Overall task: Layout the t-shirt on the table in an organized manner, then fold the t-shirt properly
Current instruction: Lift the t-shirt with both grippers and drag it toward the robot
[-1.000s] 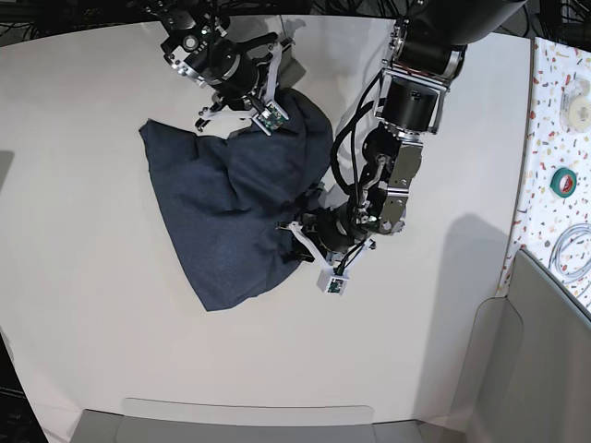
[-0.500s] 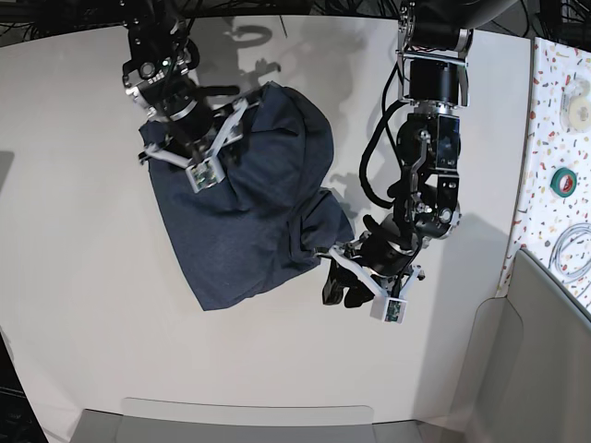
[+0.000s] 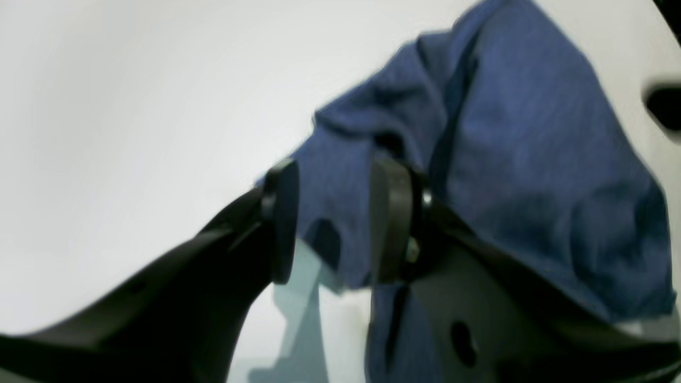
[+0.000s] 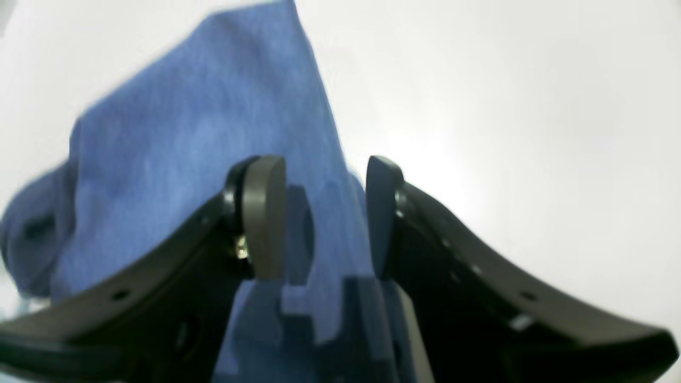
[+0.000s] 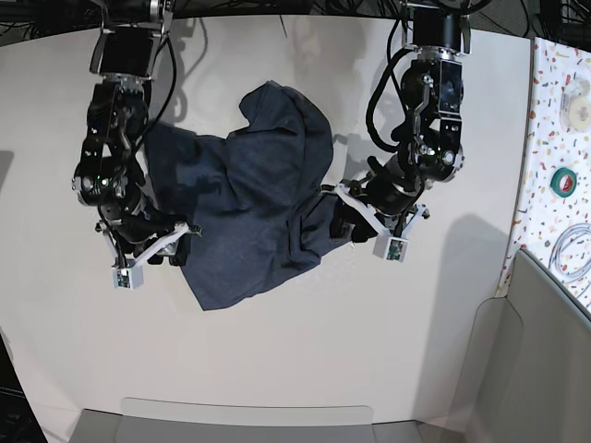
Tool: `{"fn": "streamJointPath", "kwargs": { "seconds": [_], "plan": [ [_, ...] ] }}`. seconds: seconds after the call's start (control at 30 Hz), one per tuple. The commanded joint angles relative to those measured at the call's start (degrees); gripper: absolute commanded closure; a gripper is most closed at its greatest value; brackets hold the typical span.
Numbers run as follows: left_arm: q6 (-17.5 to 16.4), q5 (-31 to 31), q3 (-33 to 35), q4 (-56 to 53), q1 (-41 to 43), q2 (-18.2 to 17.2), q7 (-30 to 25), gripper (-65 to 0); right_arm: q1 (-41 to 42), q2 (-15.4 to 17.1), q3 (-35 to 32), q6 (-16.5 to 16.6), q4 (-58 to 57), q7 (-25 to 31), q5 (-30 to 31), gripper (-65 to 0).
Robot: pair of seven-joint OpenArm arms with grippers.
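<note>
Dark navy cloth, the t-shirt (image 5: 245, 212) lies rumpled in a heap near the middle of the white table (image 5: 305, 360), with a rounded bulge at its far side and a pointed corner reaching toward the near edge. No lettering shows on the side that faces up.

The right gripper (image 5: 171, 247) sits at the left edge of the shirt, well above the table. In the right wrist view its two fingers (image 4: 263, 215) stand apart with a clear gap, and blue cloth shows through that gap; the picture is blurred, but the cloth lies only beyond the pads.

The left gripper (image 5: 346, 220) sits at the right edge of the shirt, beside a bunched fold. In the left wrist view its fingers (image 3: 391, 221) are also spread, and a fold of the cloth shows in the space between them, lying on the table well below.

Far right, a speckled surface (image 5: 554, 129) carries a roll of green tape (image 5: 564, 181) and a coil of cable (image 5: 572, 249).
</note>
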Motion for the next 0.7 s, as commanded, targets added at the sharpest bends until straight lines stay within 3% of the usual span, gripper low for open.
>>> {"fn": "streamJointPath", "kwargs": {
  "seconds": [0.0,0.23,0.4,0.53,0.6,0.67],
  "plan": [
    [-0.3,-0.6,0.0,1.3,-1.0,0.1,-1.4,-21.8,3.2,0.5,0.2,0.3,-1.0,1.3,0.4,-25.3],
    [-0.3,-0.6,-0.1,1.4,0.6,-1.6,-1.4,-21.8,15.2,1.0,0.6,0.4,-20.8,1.5,9.5,-40.6],
    [-0.3,-0.7,-0.1,1.4,1.0,-2.0,-1.5,-21.8,22.7,1.0,0.8,6.7,-33.9,2.8,9.5,-38.9],
    [-0.3,-0.8,-0.1,1.4,1.1,-2.0,-1.5,-21.7,24.7,0.6,0.7,7.7,-40.5,5.7,9.7,-38.4],
    [-0.3,-0.7,-0.3,1.4,1.1,-2.1,-1.5,-21.7,24.5,-0.1,0.4,7.7,-40.6,5.7,9.7,-35.0],
    [-0.3,-0.6,-0.3,1.4,1.1,-2.1,-1.5,-21.7,23.7,-1.2,0.7,7.7,-40.5,5.7,9.7,-27.6]
  ]
}}
